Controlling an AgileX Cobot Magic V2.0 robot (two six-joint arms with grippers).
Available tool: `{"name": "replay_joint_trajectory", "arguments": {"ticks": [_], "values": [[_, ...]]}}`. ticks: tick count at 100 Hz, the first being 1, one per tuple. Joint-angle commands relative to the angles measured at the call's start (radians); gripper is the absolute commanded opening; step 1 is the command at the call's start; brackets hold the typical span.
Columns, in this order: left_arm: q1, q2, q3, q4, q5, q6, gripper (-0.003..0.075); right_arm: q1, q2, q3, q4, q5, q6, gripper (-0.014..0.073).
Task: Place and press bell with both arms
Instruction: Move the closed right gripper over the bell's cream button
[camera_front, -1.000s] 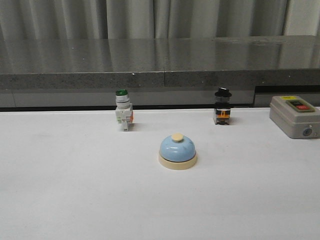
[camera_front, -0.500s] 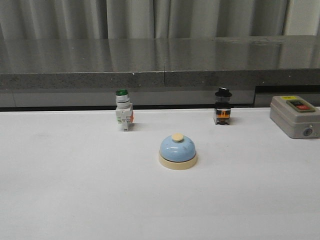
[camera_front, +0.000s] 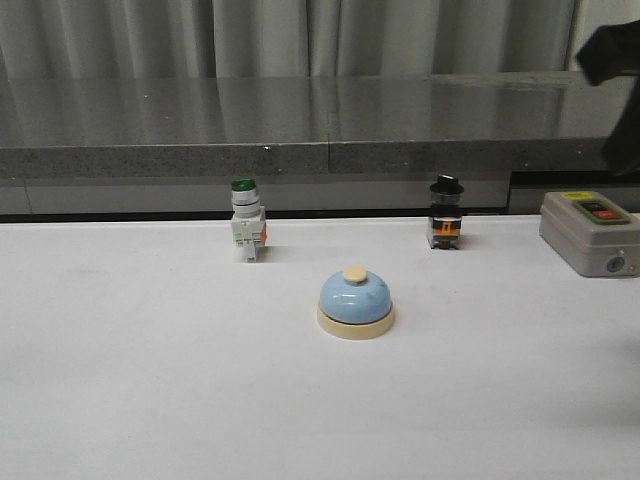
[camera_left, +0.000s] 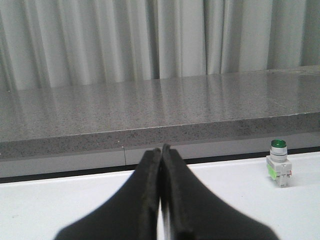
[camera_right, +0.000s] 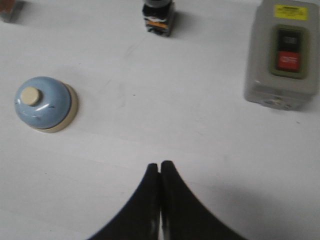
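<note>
The light-blue bell (camera_front: 355, 303) with cream base and cream button stands upright in the middle of the white table. It also shows in the right wrist view (camera_right: 45, 103). My right gripper (camera_right: 159, 165) is shut and empty, above the table and well apart from the bell. A black part of the right arm (camera_front: 612, 70) shows at the right edge of the front view, above the grey box. My left gripper (camera_left: 161, 148) is shut and empty, well above the table; the bell is out of its view.
A green-capped white switch (camera_front: 246, 220) stands behind the bell to the left, also in the left wrist view (camera_left: 278, 163). A black-capped switch (camera_front: 445, 213) stands behind to the right. A grey box with red and green buttons (camera_front: 592, 232) sits at far right. A grey counter (camera_front: 320, 120) runs along the back.
A black part of the right arm has come into the front view at the upper right edge. The bell and the switches have not moved.
</note>
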Motion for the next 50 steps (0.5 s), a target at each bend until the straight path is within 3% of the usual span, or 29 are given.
{"name": "replay_joint_trajectory", "arguments": {"ticks": [1, 50], "values": [[0.002, -0.032, 0.042, -0.01, -0.079, -0.007, -0.002, 0.054, 0.072, -0.086, 0.007, -0.048, -0.006, -0.006], [0.002, -0.032, 0.042, -0.01, -0.079, -0.007, -0.0019, 0.248, 0.442, -0.382, 0.007, -0.026, -0.006, -0.006]]}}
